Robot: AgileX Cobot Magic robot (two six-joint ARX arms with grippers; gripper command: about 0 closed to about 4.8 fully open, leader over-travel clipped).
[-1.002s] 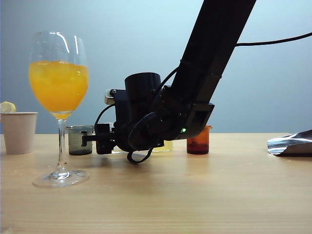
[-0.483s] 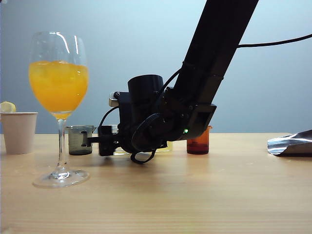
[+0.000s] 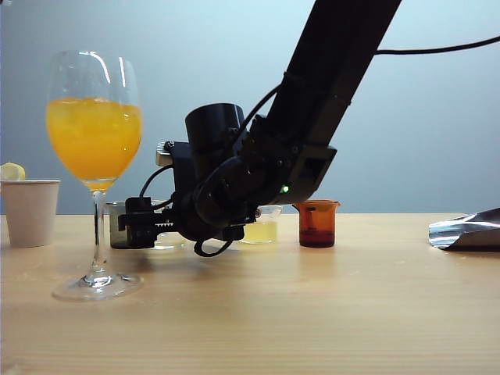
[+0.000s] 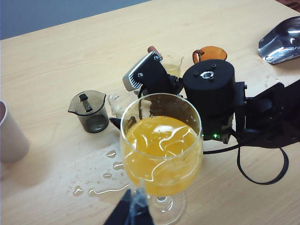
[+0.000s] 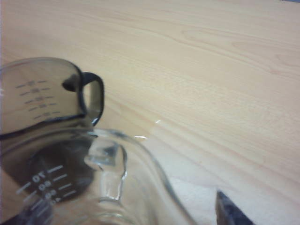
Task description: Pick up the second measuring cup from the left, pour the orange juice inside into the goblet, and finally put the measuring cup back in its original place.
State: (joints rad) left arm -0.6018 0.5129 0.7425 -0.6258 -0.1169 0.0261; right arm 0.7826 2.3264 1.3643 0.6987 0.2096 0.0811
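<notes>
The goblet (image 3: 94, 173) stands near the left front of the wooden table (image 3: 312, 312), its bowl well filled with orange juice (image 3: 94, 137). The left gripper (image 4: 132, 212) is shut on nothing, high above the table.

Behind it, a row of small beakers runs along the table's back edge. The second measuring cup (image 5: 101, 187) — clear, emptied, handle showing — sits on the table just beside the smoky grey beaker (image 3: 123, 224); whether the two touch cannot be told. Further right stand a beaker of pale yellow liquid (image 3: 261, 226) and an amber beaker (image 3: 317, 223).

The right gripper (image 3: 139, 223) hangs low at the clear cup, its jaws spread and released from it.

A beige paper cup (image 3: 30, 211) is at the left edge, a metal scoop (image 3: 467, 230) at the right edge — spilled droplets (image 4: 110, 176) lie by the goblet's foot.
</notes>
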